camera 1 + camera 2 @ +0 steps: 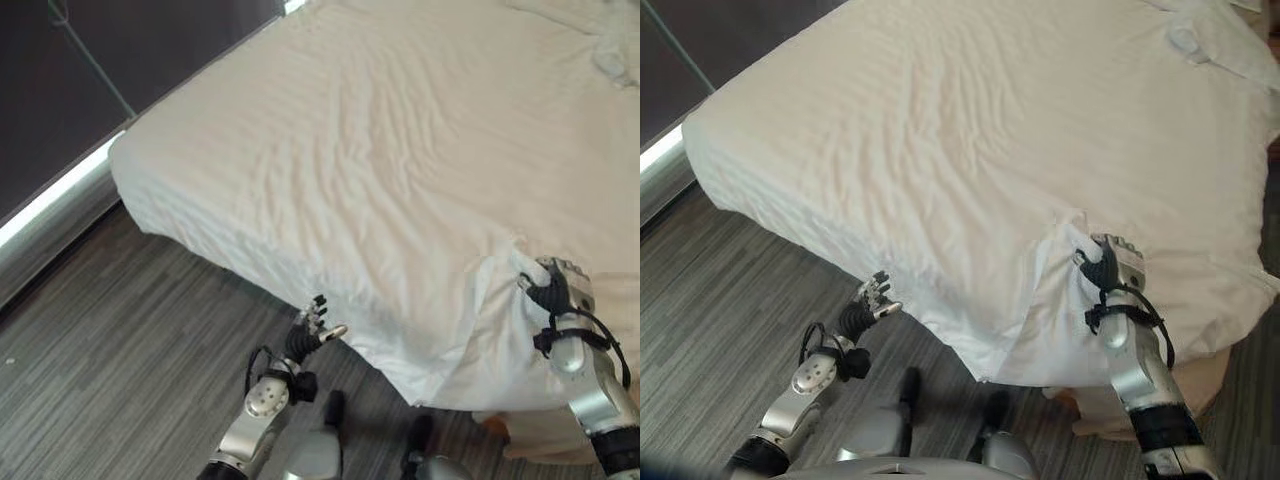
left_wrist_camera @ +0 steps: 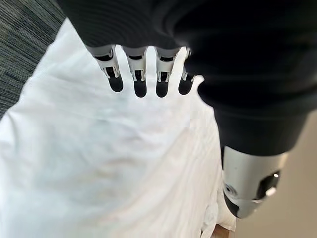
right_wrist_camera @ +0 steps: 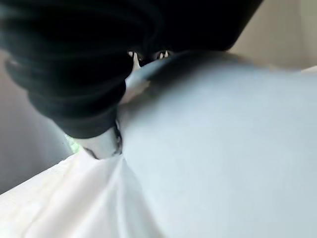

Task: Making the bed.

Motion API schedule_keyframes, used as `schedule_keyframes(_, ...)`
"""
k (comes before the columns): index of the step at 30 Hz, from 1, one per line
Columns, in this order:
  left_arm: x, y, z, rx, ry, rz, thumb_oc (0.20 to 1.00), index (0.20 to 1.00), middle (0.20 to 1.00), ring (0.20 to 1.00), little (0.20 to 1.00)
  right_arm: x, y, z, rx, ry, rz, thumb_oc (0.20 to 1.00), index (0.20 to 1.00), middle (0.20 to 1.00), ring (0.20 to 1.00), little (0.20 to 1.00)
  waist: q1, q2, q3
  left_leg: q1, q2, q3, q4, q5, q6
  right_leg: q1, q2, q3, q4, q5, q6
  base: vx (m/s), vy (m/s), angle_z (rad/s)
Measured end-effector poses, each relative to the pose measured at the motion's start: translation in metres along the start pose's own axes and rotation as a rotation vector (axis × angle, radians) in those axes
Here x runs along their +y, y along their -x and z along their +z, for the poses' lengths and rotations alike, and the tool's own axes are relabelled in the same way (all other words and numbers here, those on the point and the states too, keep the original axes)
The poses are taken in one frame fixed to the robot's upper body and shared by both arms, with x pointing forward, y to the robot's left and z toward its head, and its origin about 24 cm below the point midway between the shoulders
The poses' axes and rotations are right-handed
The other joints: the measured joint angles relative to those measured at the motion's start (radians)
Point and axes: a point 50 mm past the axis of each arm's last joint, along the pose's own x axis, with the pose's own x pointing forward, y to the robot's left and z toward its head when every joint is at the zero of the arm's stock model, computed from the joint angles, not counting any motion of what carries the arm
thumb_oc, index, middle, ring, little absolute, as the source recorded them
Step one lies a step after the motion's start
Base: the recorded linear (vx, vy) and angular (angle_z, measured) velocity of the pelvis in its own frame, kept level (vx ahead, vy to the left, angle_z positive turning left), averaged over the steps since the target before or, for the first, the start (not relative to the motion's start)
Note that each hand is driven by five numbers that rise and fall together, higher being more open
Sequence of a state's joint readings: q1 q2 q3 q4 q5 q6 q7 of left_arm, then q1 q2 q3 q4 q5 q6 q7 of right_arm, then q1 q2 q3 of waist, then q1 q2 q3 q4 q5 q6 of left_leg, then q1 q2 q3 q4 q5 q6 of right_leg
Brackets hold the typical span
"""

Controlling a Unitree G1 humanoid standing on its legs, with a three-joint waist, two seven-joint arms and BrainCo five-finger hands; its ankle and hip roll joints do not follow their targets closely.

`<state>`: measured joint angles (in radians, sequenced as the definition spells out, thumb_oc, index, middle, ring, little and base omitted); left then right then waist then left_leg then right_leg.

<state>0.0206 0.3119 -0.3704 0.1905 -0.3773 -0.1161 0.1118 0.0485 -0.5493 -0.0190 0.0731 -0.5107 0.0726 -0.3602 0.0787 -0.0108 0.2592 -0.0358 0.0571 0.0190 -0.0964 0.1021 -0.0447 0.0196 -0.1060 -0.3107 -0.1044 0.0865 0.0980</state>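
We see two hands at the near edge of one bed (image 1: 150, 190). Our left hand (image 1: 312, 330) hangs just off the overhanging white sheet (image 1: 380, 180), fingers (image 2: 140, 82) straight and spread, holding nothing; its wrist view shows the tips over the cloth. Our right hand (image 1: 1108, 262) pinches a bunched sheet fold at the bed's near edge. Farther back, some rumpled bedding (image 1: 1200, 40) lies at the bed's far end.

Head stereo pair: both eyes look steeply down from above, sharing the bed (image 1: 400, 150), its near corner, the grey striped floor (image 1: 120, 370) and both arms.
Left wrist camera: very close, facing along the left hand (image 2: 138, 79) onto the white sheet (image 2: 99, 163).
Right wrist camera: closer still, pressed against sheet folds beside the right hand (image 3: 74, 89).
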Motion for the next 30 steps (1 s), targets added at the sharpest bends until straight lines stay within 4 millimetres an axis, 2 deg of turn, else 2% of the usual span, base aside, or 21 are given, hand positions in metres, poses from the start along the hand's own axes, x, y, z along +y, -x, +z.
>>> schedule_keyframes(2, -0.001, -0.001, 0.0, 0.0, -0.002, 0.001, 1.0, 1.0, 1.0, 1.0, 1.0, 0.001, 0.012, -0.009, 0.034, 0.001, 0.012, 0.2, 0.2, 0.2, 0.2, 0.2, -0.012, -0.004, 0.001, 0.014, 0.004, 0.021, -0.003, -0.009, -0.002, 0.002, 0.001, 0.026, 0.0, 0.001, -0.001, 0.0, 0.014, -0.4)
schedule_keyframes(3, -0.002, -0.001, 0.001, -0.001, -0.005, -0.003, 1.0, 1.0, 1.0, 1.0, 1.0, 0.005, 0.021, -0.016, 0.057, 0.007, 0.034, 0.2, 0.2, 0.2, 0.2, 0.2, -0.037, -0.008, 0.003, 0.022, 0.004, 0.031, -0.003, -0.013, -0.005, 0.001, 0.001, 0.037, 0.0, 0.002, -0.001, 0.01, 0.012, -0.3)
schedule_keyframes(5, -0.009, -0.006, 0.004, -0.012, -0.011, -0.022, 1.0, 1.0, 1.0, 1.0, 1.0, 0.014, 0.046, -0.033, 0.129, 0.021, 0.096, 0.2, 0.2, 0.2, 0.2, 0.2, -0.063, -0.011, 0.003, 0.025, 0.007, 0.042, -0.003, -0.014, -0.004, 0.0, 0.002, 0.049, 0.0, 0.003, -0.001, 0.01, 0.017, -0.2)
schedule_keyframes(6, -0.01, -0.008, 0.005, -0.016, -0.01, -0.024, 1.0, 1.0, 1.0, 1.0, 1.0, 0.016, 0.052, -0.037, 0.145, 0.028, 0.115, 0.2, 0.2, 0.2, 0.2, 0.2, -0.068, -0.012, 0.004, 0.026, 0.009, 0.046, -0.003, -0.014, -0.004, 0.0, 0.002, 0.052, 0.0, 0.004, -0.001, 0.0, 0.014, -0.2)
schedule_keyframes(7, -0.013, -0.01, 0.006, -0.021, -0.008, -0.028, 1.0, 1.0, 1.0, 1.0, 1.0, 0.021, 0.066, -0.049, 0.189, 0.05, 0.164, 0.2, 0.2, 0.2, 0.2, 0.2, -0.09, -0.016, 0.006, 0.032, 0.009, 0.056, -0.003, -0.014, -0.002, -0.002, 0.006, 0.065, 0.0, 0.005, -0.001, -0.01, 0.015, -0.19)
schedule_keyframes(8, -0.014, -0.012, 0.007, -0.023, -0.006, -0.029, 1.0, 1.0, 1.0, 1.0, 1.0, 0.023, 0.07, -0.053, 0.202, 0.062, 0.183, 0.2, 0.2, 0.2, 0.2, 0.2, -0.089, -0.016, 0.006, 0.036, 0.01, 0.058, -0.003, -0.015, -0.001, 0.001, 0.005, 0.068, 0.0, 0.006, -0.001, -0.01, 0.02, -0.22)
schedule_keyframes(9, -0.018, -0.014, 0.009, -0.031, -0.001, -0.032, 1.0, 1.0, 1.0, 1.0, 1.0, 0.03, 0.082, -0.066, 0.256, 0.093, 0.237, 0.2, 0.2, 0.2, 0.2, 0.2, -0.106, -0.02, 0.005, 0.041, 0.01, 0.066, -0.003, -0.017, 0.0, 0.002, 0.005, 0.075, 0.0, 0.006, -0.001, -0.02, 0.02, -0.15)
schedule_keyframes(10, -0.019, -0.015, 0.01, -0.036, -0.003, -0.038, 1.0, 1.0, 1.0, 1.0, 1.0, 0.033, 0.087, -0.072, 0.278, 0.106, 0.26, 0.2, 0.2, 0.2, 0.2, 0.2, -0.109, -0.021, 0.005, 0.042, 0.011, 0.071, -0.003, -0.018, -0.001, 0.001, 0.005, 0.078, 0.0, 0.007, -0.001, 0.0, 0.012, -0.22)
schedule_keyframes(12, -0.027, -0.022, 0.012, -0.042, -0.008, -0.061, 1.0, 1.0, 1.0, 1.0, 1.0, 0.051, 0.115, -0.103, 0.419, 0.172, 0.389, 0.2, 0.2, 0.2, 0.2, 0.2, -0.107, -0.03, 0.003, 0.045, 0.012, 0.082, -0.003, -0.024, -0.007, -0.003, 0.005, 0.091, 0.0, 0.01, -0.001, 0.01, 0.001, -0.16)
schedule_keyframes(15, -0.029, -0.022, 0.006, -0.016, -0.005, -0.059, 1.0, 1.0, 1.0, 1.0, 1.0, 0.072, 0.152, -0.133, 0.555, 0.267, 0.567, 0.2, 0.2, 0.2, 0.2, 0.2, -0.106, -0.037, -0.001, 0.048, 0.014, 0.083, -0.003, -0.027, -0.004, -0.002, 0.005, 0.093, 0.0, 0.01, -0.001, 0.0, 0.0, -0.02)
schedule_keyframes(16, -0.029, -0.022, 0.003, -0.005, -0.006, -0.059, 1.0, 1.0, 1.0, 1.0, 1.0, 0.077, 0.163, -0.142, 0.609, 0.292, 0.608, 0.47, 0.47, 0.47, 0.47, 0.47, -0.104, -0.038, -0.002, 0.048, 0.015, 0.083, -0.003, -0.027, -0.003, -0.002, 0.005, 0.093, 0.0, 0.01, -0.001, 0.0, 0.0, 0.0)
schedule_keyframes(17, -0.029, -0.021, 0.002, 0.001, -0.011, -0.061, 1.0, 1.0, 1.0, 1.0, 1.0, 0.079, 0.165, -0.145, 0.623, 0.303, 0.621, 0.47, 0.47, 0.47, 0.47, 0.47, -0.104, -0.038, -0.002, 0.049, 0.015, 0.083, -0.003, -0.027, -0.003, -0.001, 0.005, 0.093, 0.0, 0.01, -0.001, 0.0, 0.0, 0.0)
schedule_keyframes(18, -0.031, -0.021, -0.001, 0.01, -0.013, -0.069, 1.0, 1.0, 1.0, 1.0, 1.0, 0.082, 0.167, -0.151, 0.655, 0.325, 0.642, 1.0, 1.0, 1.0, 1.0, 1.0, -0.103, -0.038, -0.003, 0.05, 0.015, 0.082, -0.003, -0.027, -0.002, 0.001, 0.004, 0.092, -0.001, 0.01, -0.001, 0.0, 0.0, 0.0)
schedule_keyframes(21, -0.033, -0.022, -0.007, 0.037, -0.022, -0.084, 1.0, 1.0, 1.0, 1.0, 1.0, 0.081, 0.18, -0.167, 0.762, 0.39, 0.702, 1.0, 1.0, 1.0, 1.0, 1.0, -0.09, -0.036, -0.008, 0.053, 0.013, 0.076, -0.003, -0.028, -0.003, 0.008, 0.003, 0.084, -0.001, 0.008, 0.0, 0.03, -0.001, 0.08)
schedule_keyframes(23, -0.032, -0.021, -0.01, 0.049, -0.026, -0.088, 1.0, 1.0, 1.0, 1.0, 1.0, 0.073, 0.187, -0.176, 0.835, 0.418, 0.685, 1.0, 1.0, 1.0, 1.0, 1.0, -0.089, -0.032, -0.011, 0.052, 0.011, 0.07, -0.003, -0.028, -0.002, 0.01, 0.0, 0.077, -0.001, 0.008, 0.001, 0.02, 0.016, 0.09)
schedule_keyframes(25, -0.03, -0.02, -0.013, 0.064, -0.045, -0.095, 1.0, 1.0, 1.0, 1.0, 1.0, 0.052, 0.19, -0.193, 0.956, 0.42, 0.615, 1.0, 1.0, 1.0, 1.0, 1.0, -0.096, -0.025, -0.021, 0.049, 0.005, 0.067, -0.003, -0.028, 0.0, 0.01, -0.005, 0.074, -0.001, 0.007, 0.002, 0.02, 0.022, 0.06)
schedule_keyframes(27, -0.022, -0.016, -0.017, 0.081, -0.067, -0.085, 1.0, 1.0, 1.0, 1.0, 1.0, 0.004, 0.201, -0.221, 1.156, 0.451, 0.487, 1.0, 1.0, 1.0, 1.0, 1.0, -0.107, -0.011, -0.035, 0.049, -0.002, 0.075, -0.003, -0.029, 0.001, 0.007, -0.013, 0.076, -0.001, 0.006, 0.005, 0.0, 0.014, -0.04)
schedule_keyframes(28, -0.024, -0.015, -0.019, 0.085, -0.06, -0.087, 1.0, 1.0, 1.0, 1.0, 1.0, -0.014, 0.202, -0.228, 1.204, 0.476, 0.441, 1.0, 1.0, 1.0, 1.0, 1.0, -0.108, -0.005, -0.039, 0.049, -0.003, 0.08, -0.003, -0.031, 0.003, 0.004, -0.015, 0.079, -0.001, 0.007, 0.007, 0.0, 0.009, -0.15)
schedule_keyframes(29, -0.021, -0.015, -0.019, 0.088, -0.062, -0.08, 1.0, 1.0, 1.0, 1.0, 1.0, -0.053, 0.206, -0.241, 1.281, 0.514, 0.34, 1.0, 1.0, 1.0, 1.0, 1.0, -0.115, -0.001, -0.041, 0.049, -0.007, 0.085, -0.003, -0.032, 0.005, 0.002, -0.019, 0.087, -0.001, 0.008, 0.009, 0.0, 0.002, -0.12)
schedule_keyframes(30, -0.022, -0.014, -0.02, 0.09, -0.059, -0.08, 1.0, 1.0, 1.0, 1.0, 1.0, -0.067, 0.206, -0.245, 1.3, 0.538, 0.308, 1.0, 1.0, 1.0, 1.0, 1.0, -0.118, 0.006, -0.045, 0.05, -0.008, 0.085, -0.003, -0.032, 0.006, 0.002, -0.02, 0.088, -0.001, 0.008, 0.009, 0.0, 0.013, -0.07)
